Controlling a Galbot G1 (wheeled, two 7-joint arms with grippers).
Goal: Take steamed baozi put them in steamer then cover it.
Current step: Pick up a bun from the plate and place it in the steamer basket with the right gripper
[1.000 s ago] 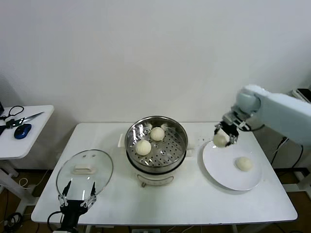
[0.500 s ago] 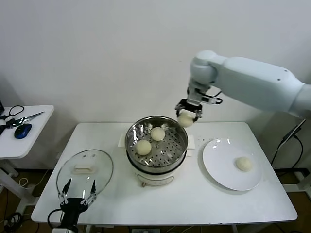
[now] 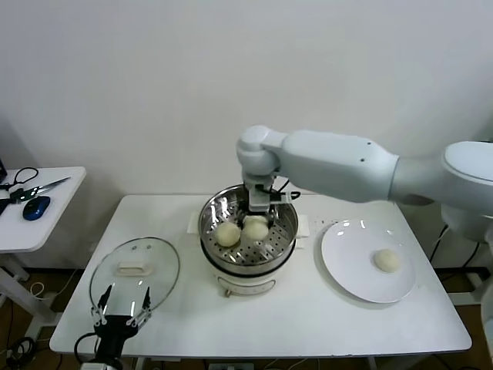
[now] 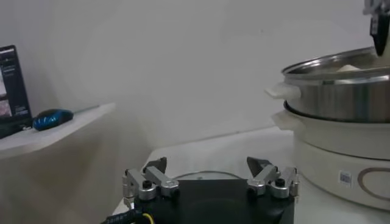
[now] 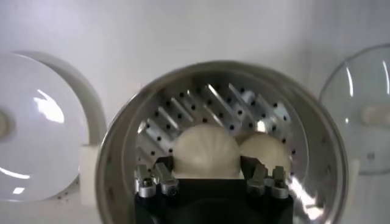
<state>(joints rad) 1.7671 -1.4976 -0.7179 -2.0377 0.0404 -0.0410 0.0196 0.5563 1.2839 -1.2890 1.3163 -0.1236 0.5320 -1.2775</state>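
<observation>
One bun (image 5: 206,152) is pinched in the right claw (image 3: 257,218), now lowered inside the steamer (image 3: 248,231) rim from above its far edge, beside two other buns. One remains on the plate (image 3: 368,262). Left claw (image 3: 122,313) is spread low by the cover (image 3: 135,270) at the worktop (image 3: 308,316) front edge.

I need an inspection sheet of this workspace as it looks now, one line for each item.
Surface: white table, holds everything listed.
Steamer: uncovered, mid-table.
Steamed baozi: three in the steamer, two lying free; one on the plate.
Cover: flat on the table, robot's left of the steamer.
Right gripper: inside the pot, shut on a bun.
Left gripper: open, at the near table edge by the cover.
Clutter: nothing seen.
Cables: nothing seen on the table.
Surroundings: side table with scissors and a blue mouse.
</observation>
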